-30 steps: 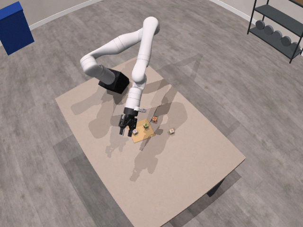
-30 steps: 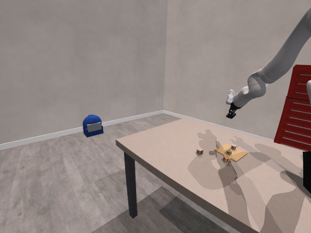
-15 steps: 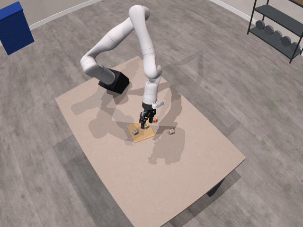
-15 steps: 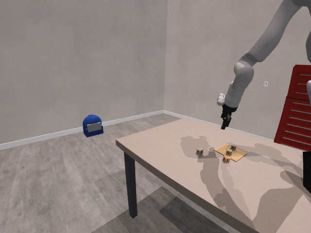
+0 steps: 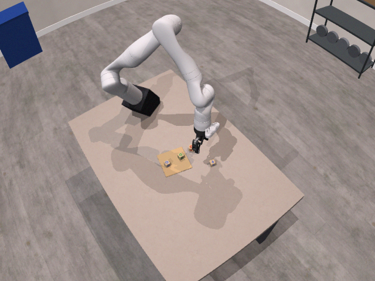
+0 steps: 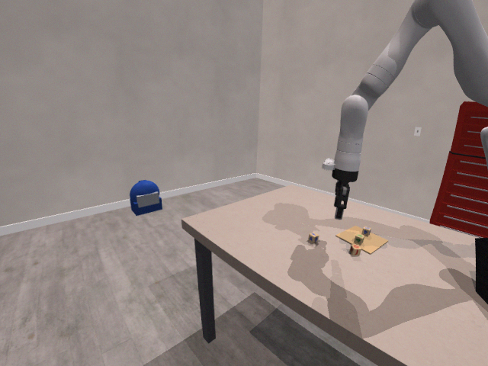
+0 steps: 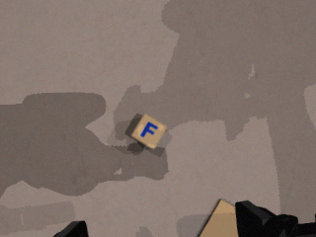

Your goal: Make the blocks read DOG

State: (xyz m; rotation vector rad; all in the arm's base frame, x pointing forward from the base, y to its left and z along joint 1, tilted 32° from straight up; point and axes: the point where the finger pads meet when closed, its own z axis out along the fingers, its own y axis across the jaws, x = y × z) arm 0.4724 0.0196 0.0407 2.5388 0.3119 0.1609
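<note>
Grey wood-look floor runs to plain grey walls with a white skirting. A beige table on dark legs fills the middle of the top view, crossed by soft overlapping shadows. A blue box stands at 10 o'clock, a dark shelf rack holding round discs at 2 o'clock. In the exterior view a blue bin sits by the wall at 9 o'clock, a red cabinet at 3 o'clock, a wall socket beside it.
</note>
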